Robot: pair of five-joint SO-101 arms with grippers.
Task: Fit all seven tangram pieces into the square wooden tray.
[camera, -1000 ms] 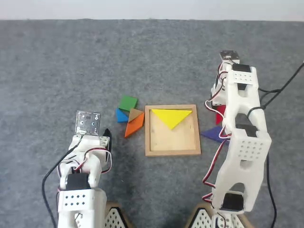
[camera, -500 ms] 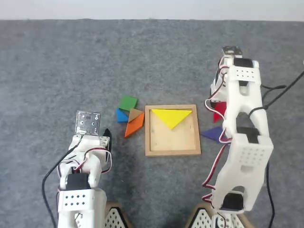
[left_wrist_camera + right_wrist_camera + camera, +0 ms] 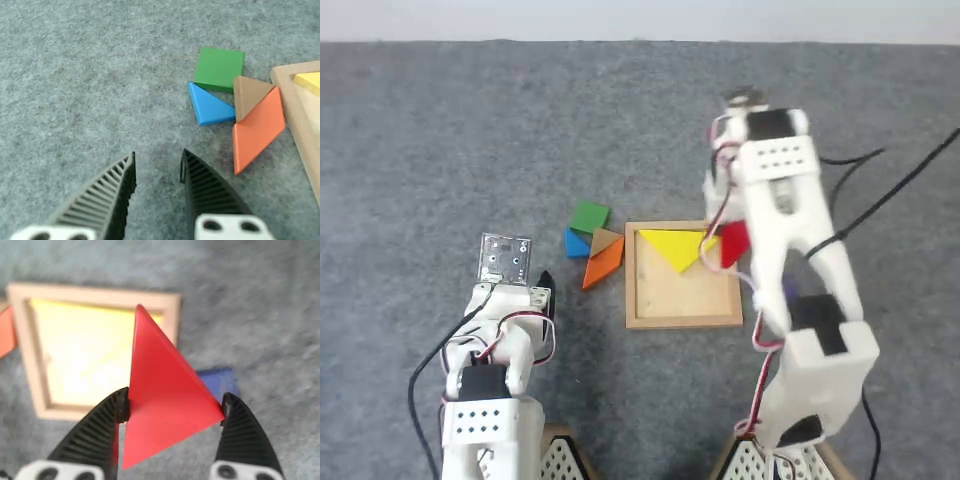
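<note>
Swung in from beside the wooden tray (image 3: 682, 323), our right arm now leans over its right rim, and we see the right gripper (image 3: 175, 400) clamped on the red triangle (image 3: 162, 390) above it. Our left gripper (image 3: 157, 167) sits low over the carpet (image 3: 75, 75), fingers slightly apart.

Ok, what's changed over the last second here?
The right arm swung inward toward the square wooden tray, carrying the red wooden triangle in its end effector from beside the tray to above its right edge. The left end effector, the yellow triangle in the tray, and the green square, blue triangle, brown triangle and orange parallelogram stayed put.
</note>
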